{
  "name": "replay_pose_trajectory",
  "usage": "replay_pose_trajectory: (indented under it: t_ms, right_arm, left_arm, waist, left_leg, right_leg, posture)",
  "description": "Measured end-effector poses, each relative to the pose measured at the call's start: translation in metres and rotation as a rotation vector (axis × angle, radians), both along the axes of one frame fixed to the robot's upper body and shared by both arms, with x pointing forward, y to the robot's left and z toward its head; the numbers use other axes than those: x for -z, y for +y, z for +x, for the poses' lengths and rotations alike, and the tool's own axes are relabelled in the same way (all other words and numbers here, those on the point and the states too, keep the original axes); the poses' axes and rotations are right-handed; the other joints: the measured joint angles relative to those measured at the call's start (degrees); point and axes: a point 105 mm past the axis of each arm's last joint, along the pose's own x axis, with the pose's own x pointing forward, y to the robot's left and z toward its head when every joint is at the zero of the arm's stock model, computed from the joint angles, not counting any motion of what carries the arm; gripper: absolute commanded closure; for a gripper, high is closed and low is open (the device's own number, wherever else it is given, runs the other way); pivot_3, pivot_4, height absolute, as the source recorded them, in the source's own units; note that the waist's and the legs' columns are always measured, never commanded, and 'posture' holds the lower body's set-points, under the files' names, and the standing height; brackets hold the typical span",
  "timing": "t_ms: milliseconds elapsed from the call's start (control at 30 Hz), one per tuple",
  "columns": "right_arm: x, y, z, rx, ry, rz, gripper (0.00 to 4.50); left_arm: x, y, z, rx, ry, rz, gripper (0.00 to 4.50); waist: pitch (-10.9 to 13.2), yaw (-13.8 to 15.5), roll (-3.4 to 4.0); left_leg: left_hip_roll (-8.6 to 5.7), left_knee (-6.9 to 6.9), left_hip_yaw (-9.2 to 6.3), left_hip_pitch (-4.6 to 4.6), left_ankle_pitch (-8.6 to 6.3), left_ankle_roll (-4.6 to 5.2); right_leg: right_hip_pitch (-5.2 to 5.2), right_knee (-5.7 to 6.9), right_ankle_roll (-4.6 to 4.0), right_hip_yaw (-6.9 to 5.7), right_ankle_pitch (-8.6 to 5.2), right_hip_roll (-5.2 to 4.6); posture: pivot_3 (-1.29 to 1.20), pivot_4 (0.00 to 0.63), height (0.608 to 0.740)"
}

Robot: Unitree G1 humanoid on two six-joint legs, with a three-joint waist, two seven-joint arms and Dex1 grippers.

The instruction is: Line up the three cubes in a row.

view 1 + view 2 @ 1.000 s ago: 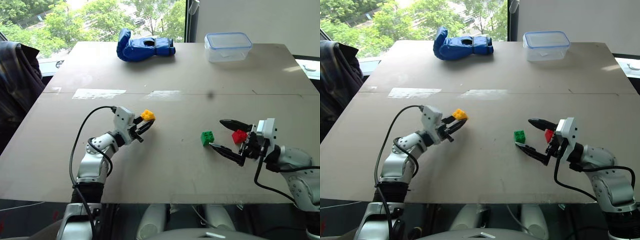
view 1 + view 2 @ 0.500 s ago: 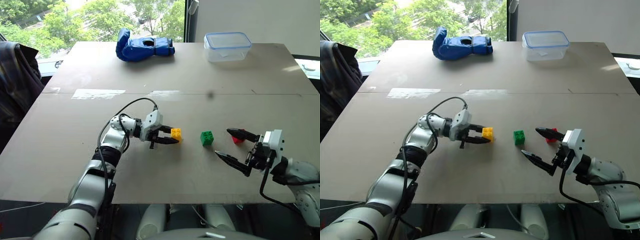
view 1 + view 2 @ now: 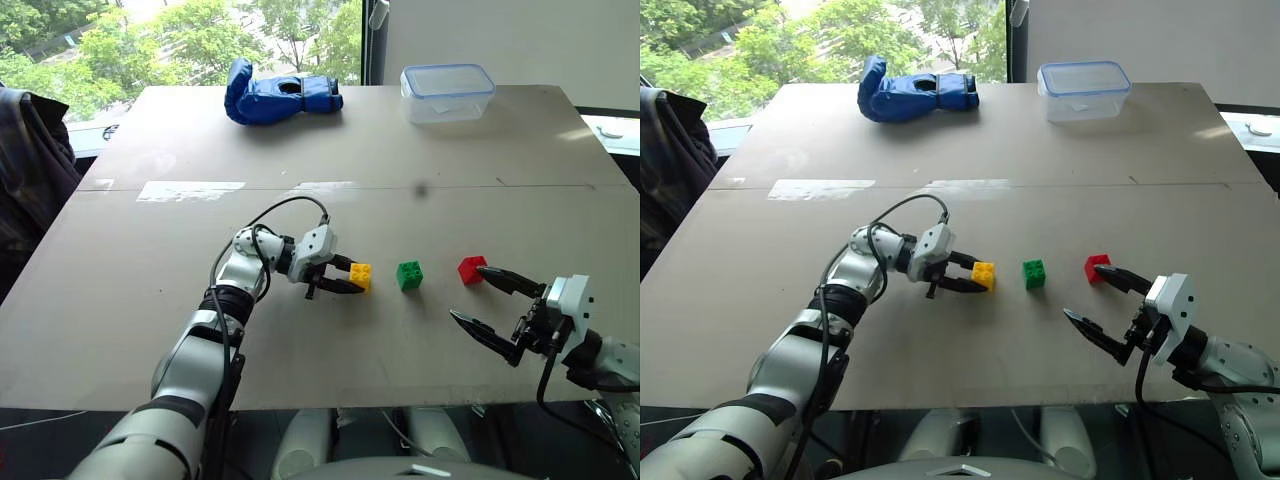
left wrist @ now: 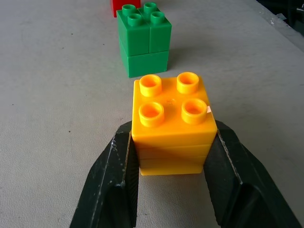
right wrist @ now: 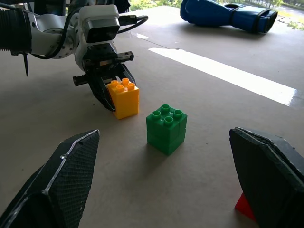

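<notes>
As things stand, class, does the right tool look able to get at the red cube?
Probably yes. The right tool is open, with the red cube just past its upper fingertip and bare table between; the green cube stands clear to the side.

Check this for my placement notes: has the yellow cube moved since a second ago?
Yes. The yellow cube, held in the left gripper, was well left of the green cube; now it is still held, close beside it.
</notes>
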Motion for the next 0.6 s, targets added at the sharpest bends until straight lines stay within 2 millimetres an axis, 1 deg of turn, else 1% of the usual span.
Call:
replay_pose_trajectory:
  t_ms: [233,567,600]
  right_arm:
    - [-0.002,0.001,0.002,-0.001,-0.021,-0.01,0.0]
    - [-0.006,0.003,0.005,-0.008,-0.045,-0.011,0.0]
    - [-0.006,0.003,0.005,-0.008,-0.045,-0.011,0.0]
  left_arm:
    - [0.005,0.004,-0.009,-0.066,-0.011,-0.028,3.21]
    - [0.005,0.002,-0.011,-0.106,-0.014,-0.027,3.21]
    - [0.006,0.002,-0.011,-0.108,-0.013,-0.026,2.71]
  waist:
    - [-0.02,-0.08,0.04]
    - [-0.05,0.08,0.05]
    - [-0.05,0.07,0.05]
  left_leg:
    - [0.19,-0.01,0.06,0.09,0.0,0.0]
    - [0.18,0.0,0.09,0.11,0.0,0.0]
    - [0.18,0.0,0.09,0.11,0.0,0.0]
  right_leg:
    - [0.01,0.03,0.0,0.07,0.0,0.05]
    - [0.02,0.05,0.0,0.09,0.0,0.05]
    - [0.02,0.05,0.0,0.09,0.0,0.05]
  posture:
    - [0.0,0.15,0.74]
    - [0.0,0.15,0.74]
    - [0.0,0.15,0.74]
